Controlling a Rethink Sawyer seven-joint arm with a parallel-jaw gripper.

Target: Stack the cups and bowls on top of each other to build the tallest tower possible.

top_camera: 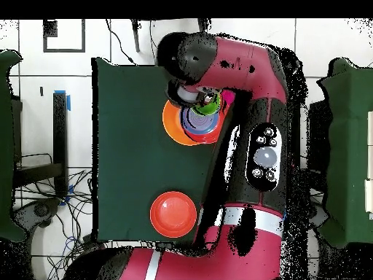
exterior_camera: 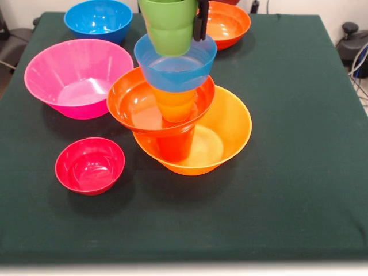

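Observation:
The tower stands mid-table. Its base is the widest orange bowl [exterior_camera: 227, 135]. In it stands a red-orange cup [exterior_camera: 175, 145], then a tilted red-orange bowl [exterior_camera: 131, 103], an orange cup [exterior_camera: 174, 104] and a small blue bowl [exterior_camera: 175, 69]. The light green cup [exterior_camera: 169, 31] is upright with its bottom inside the blue bowl. My gripper [exterior_camera: 199, 26] comes down from above and is shut on the green cup's right rim. In the overhead view the arm hides only part of the tower; the orange bowl [top_camera: 173, 124] and the green cup [top_camera: 207, 107] show.
A pink bowl [exterior_camera: 77, 75] sits left of the tower and a crimson bowl [exterior_camera: 90, 165] in front of the pink one. A larger blue bowl [exterior_camera: 98, 20] and a red-orange bowl [exterior_camera: 229, 24] stand at the far edge; the red-orange bowl also shows in the overhead view [top_camera: 173, 213].

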